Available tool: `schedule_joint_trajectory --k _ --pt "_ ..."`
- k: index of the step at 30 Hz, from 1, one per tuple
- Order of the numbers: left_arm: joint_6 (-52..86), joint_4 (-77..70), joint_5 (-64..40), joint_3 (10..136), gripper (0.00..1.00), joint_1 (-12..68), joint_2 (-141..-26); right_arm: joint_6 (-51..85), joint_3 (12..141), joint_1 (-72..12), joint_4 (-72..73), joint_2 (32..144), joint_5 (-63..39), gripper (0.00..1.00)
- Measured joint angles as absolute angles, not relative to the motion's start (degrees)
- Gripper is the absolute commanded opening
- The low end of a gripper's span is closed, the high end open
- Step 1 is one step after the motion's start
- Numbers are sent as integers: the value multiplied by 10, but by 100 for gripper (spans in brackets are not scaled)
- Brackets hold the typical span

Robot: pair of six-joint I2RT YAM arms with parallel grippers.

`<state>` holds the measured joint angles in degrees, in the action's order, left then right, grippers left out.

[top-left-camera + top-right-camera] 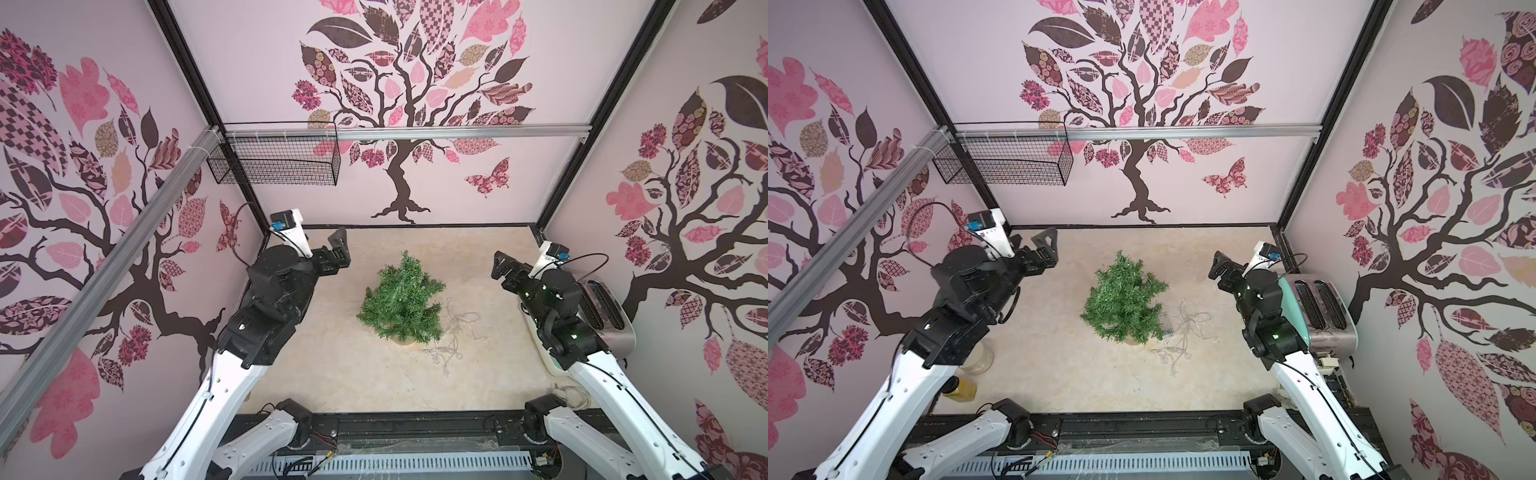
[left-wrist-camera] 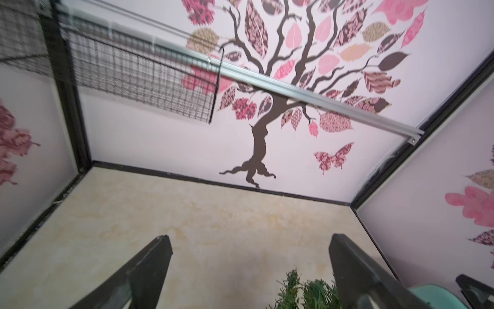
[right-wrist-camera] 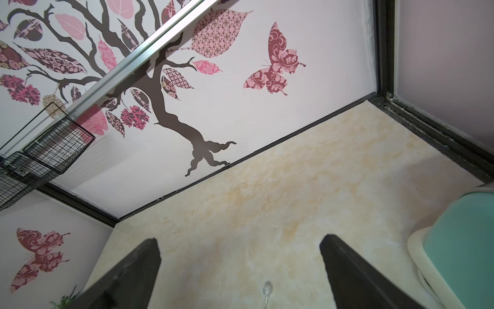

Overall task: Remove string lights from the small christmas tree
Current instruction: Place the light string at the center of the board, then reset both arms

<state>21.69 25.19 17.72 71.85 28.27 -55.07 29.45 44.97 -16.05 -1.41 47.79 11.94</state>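
The small christmas tree (image 1: pixel 401 305) (image 1: pixel 1125 305) stands upright at the table's middle on its light-wood base. The string lights (image 1: pixel 451 336) (image 1: pixel 1183 336) lie in a loose tangle on the table just right of the tree, close to its lower branches; I see no strand on the branches. My left gripper (image 1: pixel 338 253) (image 2: pixel 250 238) hovers open and empty to the back left of the tree, whose tips (image 2: pixel 307 291) show between the fingers. My right gripper (image 1: pixel 500 266) (image 3: pixel 239 239) is open and empty at the right, above one clear bulb (image 3: pixel 267 289).
A black wire basket (image 1: pixel 274 162) hangs on the back wall at the left. A mint toaster (image 1: pixel 1320 309) stands by the right wall behind the right arm. A glass jar (image 1: pixel 980 357) and a yellow bottle (image 1: pixel 961 388) sit under the left arm.
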Motion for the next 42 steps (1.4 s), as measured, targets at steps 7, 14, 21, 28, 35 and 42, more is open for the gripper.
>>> schedule_joint_trajectory --k 7,14,21,28,35,42 --pt "205 143 237 623 98 273 -540 284 458 -160 2 542 95 100" --pt "188 -2 259 495 97 131 -580 277 468 -160 -3 594 92 100" --pt "71 -182 296 323 98 61 -693 265 466 -160 4 591 114 100" --pt "-11 -248 280 287 94 43 -791 256 453 -160 20 587 131 100" --pt "9 -257 244 307 93 29 -799 255 452 -160 27 592 140 100" --pt "32 -438 209 214 92 18 -867 252 437 -160 44 608 141 100"
